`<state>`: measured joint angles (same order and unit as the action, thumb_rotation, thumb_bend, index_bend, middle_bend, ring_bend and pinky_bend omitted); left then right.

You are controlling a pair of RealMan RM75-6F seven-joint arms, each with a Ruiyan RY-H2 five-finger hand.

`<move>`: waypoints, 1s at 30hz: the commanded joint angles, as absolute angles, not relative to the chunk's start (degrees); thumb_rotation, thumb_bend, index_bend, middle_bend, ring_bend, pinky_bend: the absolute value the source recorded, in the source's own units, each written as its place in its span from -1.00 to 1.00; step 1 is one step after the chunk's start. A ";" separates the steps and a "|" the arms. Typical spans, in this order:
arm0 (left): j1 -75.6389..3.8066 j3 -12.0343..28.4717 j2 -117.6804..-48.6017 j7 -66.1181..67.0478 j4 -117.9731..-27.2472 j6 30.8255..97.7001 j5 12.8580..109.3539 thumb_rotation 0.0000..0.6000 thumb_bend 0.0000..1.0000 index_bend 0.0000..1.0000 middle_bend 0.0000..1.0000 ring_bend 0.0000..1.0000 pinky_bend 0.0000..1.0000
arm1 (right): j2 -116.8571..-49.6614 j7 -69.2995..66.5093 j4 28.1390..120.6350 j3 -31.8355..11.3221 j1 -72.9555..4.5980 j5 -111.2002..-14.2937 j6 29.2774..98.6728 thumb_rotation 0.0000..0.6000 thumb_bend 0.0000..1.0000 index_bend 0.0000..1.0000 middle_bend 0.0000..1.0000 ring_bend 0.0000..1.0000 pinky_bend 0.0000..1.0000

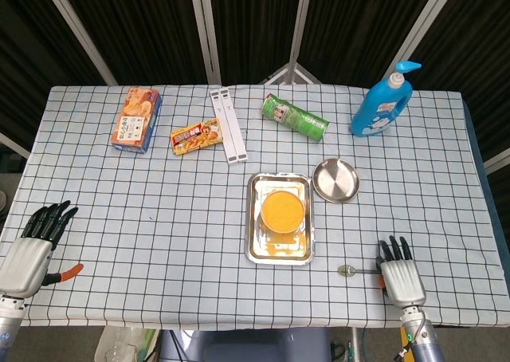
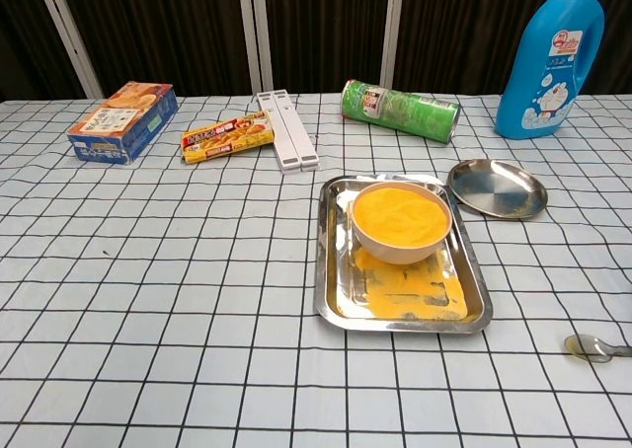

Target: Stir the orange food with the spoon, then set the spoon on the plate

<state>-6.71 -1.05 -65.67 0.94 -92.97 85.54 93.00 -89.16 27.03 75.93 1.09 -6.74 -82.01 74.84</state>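
A white bowl of orange food [image 1: 283, 210] [image 2: 400, 218] stands in a steel tray [image 1: 253, 188] [image 2: 323, 261] smeared with orange. A small round metal plate [image 1: 335, 179] [image 2: 497, 187] lies just right of the tray's far end. The spoon [image 1: 348, 270] [image 2: 592, 346] lies flat on the cloth near the front edge, its handle pointing right. My right hand [image 1: 400, 276] rests at the handle's end, fingers straight and apart, holding nothing. My left hand [image 1: 32, 250] lies open at the front left, far from everything. Neither hand shows in the chest view.
Along the back stand a blue pump bottle [image 1: 382, 103], a green can on its side [image 1: 295, 116], a white strip [image 1: 227, 125], a yellow packet [image 1: 196, 135] and an orange box [image 1: 137, 120]. The thumb of my left hand has an orange tip.
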 commanded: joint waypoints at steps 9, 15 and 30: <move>-6.76 -1.06 -65.67 0.87 -92.95 85.50 93.08 1.00 -1.00 -1.00 -1.00 -1.00 -1.00 | -89.55 27.06 75.23 1.12 -6.78 -81.50 74.31 1.00 -0.11 0.13 -0.63 -0.90 -1.00; -6.76 -1.06 -65.70 0.81 -92.90 85.51 93.11 1.00 -1.00 -1.00 -1.00 -1.00 -1.00 | -89.38 27.22 75.66 1.21 -6.67 -81.52 74.52 1.00 -0.11 0.21 -0.61 -0.89 -1.00; -6.90 -1.05 -65.79 0.93 -92.95 85.34 93.17 1.00 -1.00 -1.00 -1.00 -1.00 -1.00 | -88.02 27.03 78.08 0.59 -6.57 -81.61 75.71 1.00 -0.11 0.22 -0.60 -0.87 -1.00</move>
